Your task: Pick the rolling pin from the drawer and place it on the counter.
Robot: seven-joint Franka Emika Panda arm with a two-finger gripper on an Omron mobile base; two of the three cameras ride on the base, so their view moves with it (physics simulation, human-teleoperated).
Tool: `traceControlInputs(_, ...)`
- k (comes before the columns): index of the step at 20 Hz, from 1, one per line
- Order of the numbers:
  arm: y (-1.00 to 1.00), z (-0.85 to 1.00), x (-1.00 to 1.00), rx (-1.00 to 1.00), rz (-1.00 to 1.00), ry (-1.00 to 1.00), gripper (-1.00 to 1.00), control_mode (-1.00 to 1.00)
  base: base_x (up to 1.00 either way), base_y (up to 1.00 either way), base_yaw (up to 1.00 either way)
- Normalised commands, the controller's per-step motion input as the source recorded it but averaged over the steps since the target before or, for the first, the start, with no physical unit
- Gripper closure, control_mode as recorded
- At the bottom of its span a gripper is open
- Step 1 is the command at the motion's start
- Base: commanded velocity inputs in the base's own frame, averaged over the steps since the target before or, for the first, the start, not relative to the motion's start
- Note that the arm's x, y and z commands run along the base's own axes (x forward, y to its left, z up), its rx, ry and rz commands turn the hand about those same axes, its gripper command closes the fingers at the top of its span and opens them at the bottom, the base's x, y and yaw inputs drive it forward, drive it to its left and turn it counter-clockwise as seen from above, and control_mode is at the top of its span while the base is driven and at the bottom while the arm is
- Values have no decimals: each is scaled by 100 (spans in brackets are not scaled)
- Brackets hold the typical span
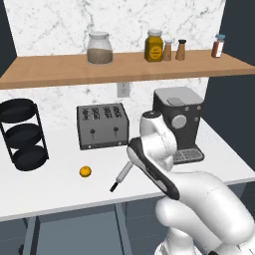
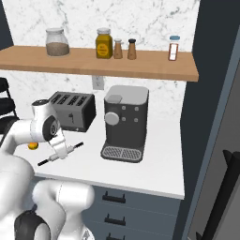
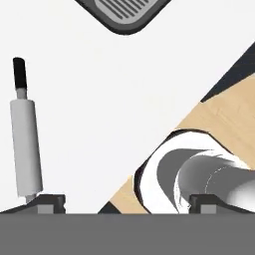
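On the white counter (image 1: 60, 191), near its front edge, your rolling pin (image 1: 122, 174) is lying flat, slanted, with one black handle poking toward the near edge. You're looking at it sitting just right of the little orange fruit (image 1: 85, 171) and in front of the toaster (image 1: 102, 125). Your gripper (image 3: 127, 201) is hovering right over it, and in the hand view the fingers (image 3: 47, 203) are sitting spread wide, with the pin (image 3: 24, 144) lying just beside the one finger, not between them. The two may be touching at the pin's end; you can't really tell. Off to the right the coffee machine (image 2: 124, 123) is standing on the same counter, its drip grille (image 3: 127, 12) peeking in at the far side of the hand view. Above, the wooden shelf (image 1: 124, 67) is carrying jars and shakers.
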Motion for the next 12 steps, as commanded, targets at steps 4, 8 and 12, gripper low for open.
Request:
traceControlInputs(4,-91,1,-57,0,31,2,-100,-100,0,0,0)
traceControlInputs(8,-96,6,-45,1,44,-22,-100,-100,0,0,0)
traceControlInputs(12,-79,83,-32,10,36,-31,-100,-100,0,0,0)
